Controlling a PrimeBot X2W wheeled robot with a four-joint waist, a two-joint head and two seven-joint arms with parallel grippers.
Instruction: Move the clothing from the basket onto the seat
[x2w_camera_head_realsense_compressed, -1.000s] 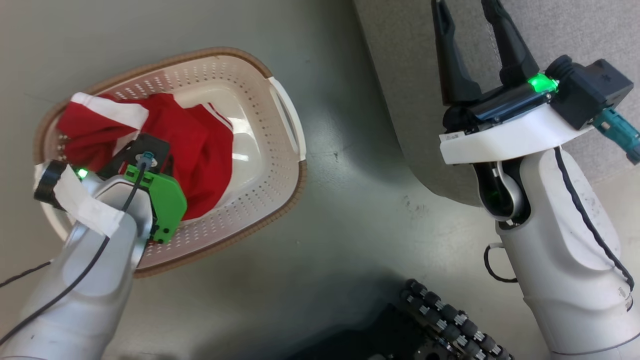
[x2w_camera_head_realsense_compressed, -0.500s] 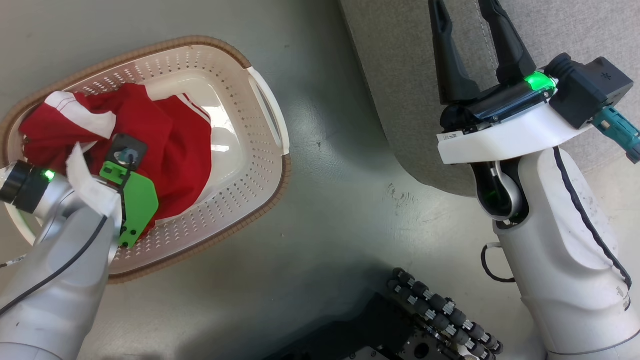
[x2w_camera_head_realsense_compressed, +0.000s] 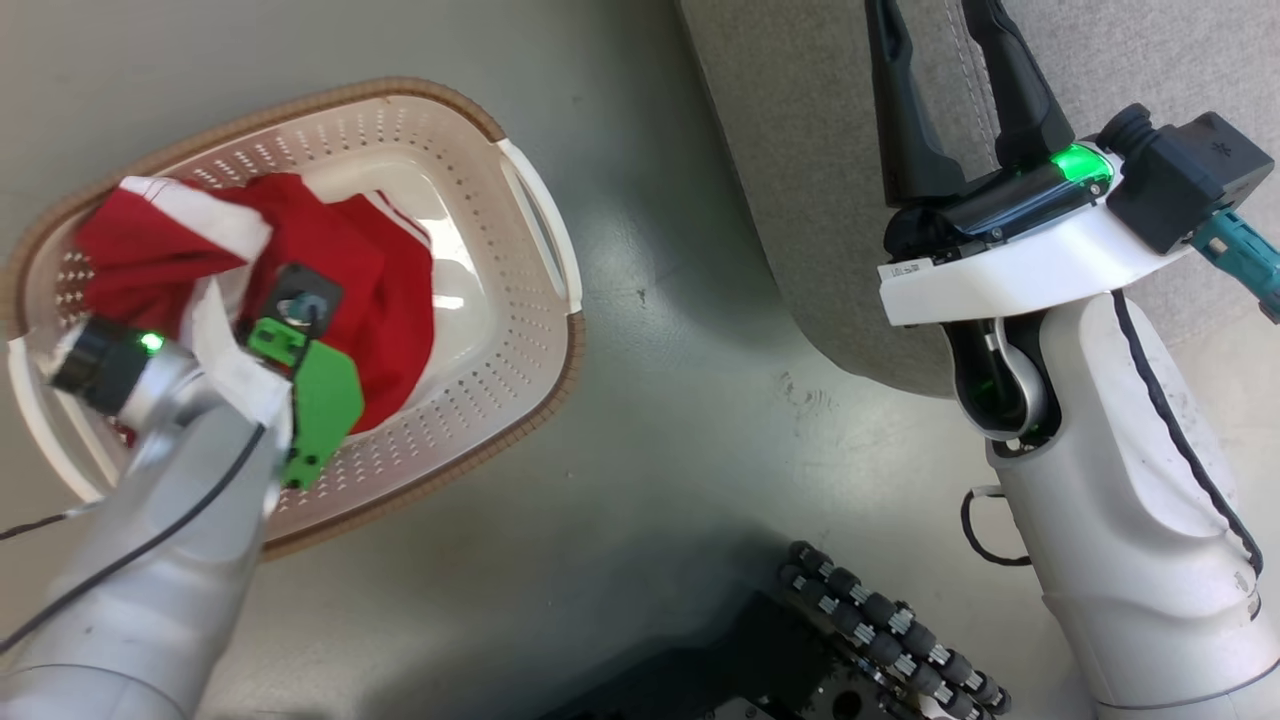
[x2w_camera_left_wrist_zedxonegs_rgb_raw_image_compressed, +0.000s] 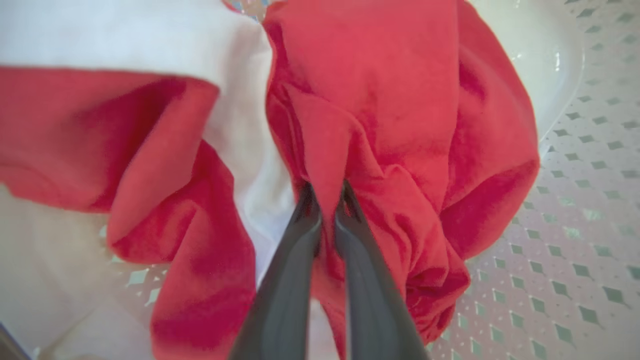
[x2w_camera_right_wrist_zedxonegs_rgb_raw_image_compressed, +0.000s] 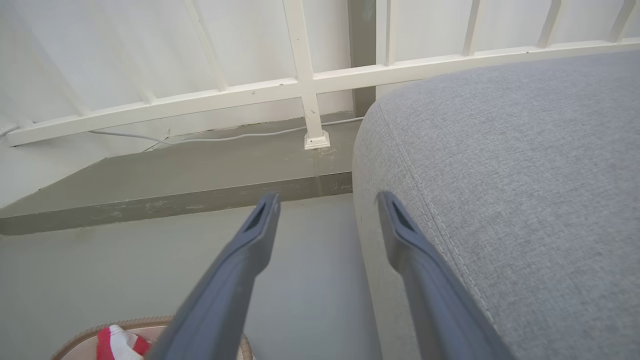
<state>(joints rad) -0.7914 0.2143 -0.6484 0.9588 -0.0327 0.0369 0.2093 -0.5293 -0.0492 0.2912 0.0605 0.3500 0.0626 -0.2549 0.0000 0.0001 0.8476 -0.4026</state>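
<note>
Inside basket (x2w_camera_head_realsense_compressed: 480, 395), left gripper (x2w_camera_left_wrist_zedxonegs_rgb_raw_image_compressed: 327, 197) pinches clothing (x2w_camera_left_wrist_zedxonegs_rgb_raw_image_compressed: 400, 100).

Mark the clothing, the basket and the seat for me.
the clothing (x2w_camera_left_wrist_zedxonegs_rgb_raw_image_compressed: 400, 100), left wrist view, on the red fold right of the white panel.
the basket (x2w_camera_head_realsense_compressed: 470, 400), head view, on its perforated wall.
the seat (x2w_camera_right_wrist_zedxonegs_rgb_raw_image_compressed: 525, 175), right wrist view, on the grey top surface.

My head camera looks down from above; my left wrist camera sits close against the clothing (x2w_camera_left_wrist_zedxonegs_rgb_raw_image_compressed: 400, 100) ahead of my left gripper (x2w_camera_left_wrist_zedxonegs_rgb_raw_image_compressed: 327, 192); my right wrist camera catches that clothing far off
</note>
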